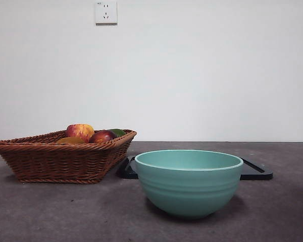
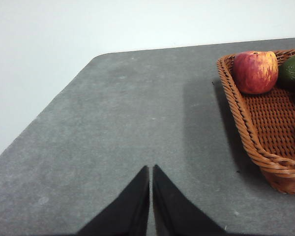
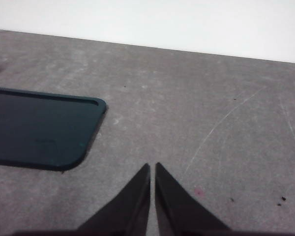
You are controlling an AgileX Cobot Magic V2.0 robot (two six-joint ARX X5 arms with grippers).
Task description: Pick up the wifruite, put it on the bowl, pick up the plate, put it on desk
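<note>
Nothing in the job looks done yet. The green bowl (image 1: 189, 180) sits on the grey desk (image 1: 50, 212), and as far as the low front view shows, there is no fruit in it; its inside is mostly hidden by the rim.

The fruit is all in the brown basket (image 1: 60, 161), which sits just beside the bowl. A red and yellow apple (image 1: 80, 131) lies on top there, with a darker red fruit (image 1: 102, 136) next to it, a green one (image 1: 118, 132) behind, and a bit of a yellow one (image 1: 70, 140). I cannot tell which of them the job means.

A flat black tray (image 1: 255, 171) lies behind the bowl, and the bowl hides most of it. There is no other plate to see, so the tray may be the plate the job means.

The left gripper (image 2: 151, 169) hangs over bare desk, near the basket but not touching it. Its two jaws are pressed together and hold nothing. The right gripper (image 3: 153, 167) hangs over bare desk too, on the tray's side of the bowl. Its jaws are also together and empty.

So both parts are left to do: lift a fruit into the bowl, then move the plate onto the desk.
</note>
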